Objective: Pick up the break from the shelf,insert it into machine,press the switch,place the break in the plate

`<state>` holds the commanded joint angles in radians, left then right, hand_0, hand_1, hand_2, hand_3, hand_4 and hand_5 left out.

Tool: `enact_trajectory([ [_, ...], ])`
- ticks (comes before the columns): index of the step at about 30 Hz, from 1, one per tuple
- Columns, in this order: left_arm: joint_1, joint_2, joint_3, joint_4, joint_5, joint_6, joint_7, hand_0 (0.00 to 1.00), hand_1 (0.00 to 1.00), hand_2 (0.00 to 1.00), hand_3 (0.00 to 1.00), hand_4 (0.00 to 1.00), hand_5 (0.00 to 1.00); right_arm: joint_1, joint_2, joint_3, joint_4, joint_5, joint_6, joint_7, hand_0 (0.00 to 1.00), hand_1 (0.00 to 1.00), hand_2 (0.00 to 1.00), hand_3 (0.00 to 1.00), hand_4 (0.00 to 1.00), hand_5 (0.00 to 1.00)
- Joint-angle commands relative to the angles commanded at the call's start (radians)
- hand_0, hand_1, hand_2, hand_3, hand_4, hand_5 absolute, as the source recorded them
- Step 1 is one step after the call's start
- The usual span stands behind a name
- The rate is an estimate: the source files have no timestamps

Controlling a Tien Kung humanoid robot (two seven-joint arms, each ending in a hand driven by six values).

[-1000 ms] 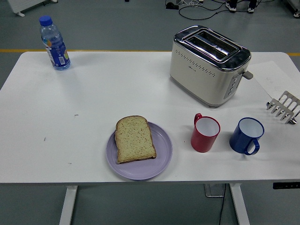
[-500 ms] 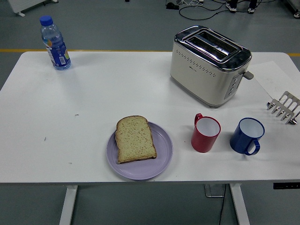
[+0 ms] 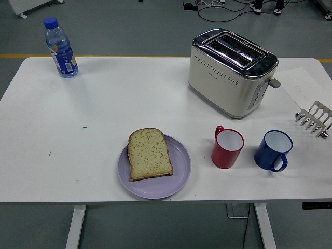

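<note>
White tabletop (image 3: pixel 104 104) sat on a grey floor (image 3: pixel 129 26) with a yellow line. Bread slice (image 3: pixel 149 154) lay on the purple plate (image 3: pixel 179 176). Neither robot hand showed, so can't tell their state.

Neither of the robot's black arms shows anywhere in the head view: the left arm does not come in from the left edge or lower left corner, and the right arm does not come in from the right edge or lower right corner. Neither five-fingered hand is in sight, so no finger pose or grasp can be told. No person's hand or sleeve shows either.
</note>
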<state>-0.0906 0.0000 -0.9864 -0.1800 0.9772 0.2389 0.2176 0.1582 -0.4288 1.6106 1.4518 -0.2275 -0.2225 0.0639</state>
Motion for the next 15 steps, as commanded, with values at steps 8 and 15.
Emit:
enact_trajectory([
  [8,0.004,0.000,-0.015,0.000,0.021,0.000,0.005,0.626,0.456,0.460,0.510,0.264,0.814,0.000,-0.003,-0.002,0.000,0.009,-0.005,0.006,0.650,0.619,0.631,0.586,0.417,0.306],
  [15,0.010,0.000,-0.016,0.000,0.028,-0.001,0.007,0.626,0.456,0.463,0.510,0.264,0.813,-0.002,0.000,-0.008,-0.003,0.007,-0.015,0.013,0.648,0.618,0.629,0.587,0.418,0.309],
])
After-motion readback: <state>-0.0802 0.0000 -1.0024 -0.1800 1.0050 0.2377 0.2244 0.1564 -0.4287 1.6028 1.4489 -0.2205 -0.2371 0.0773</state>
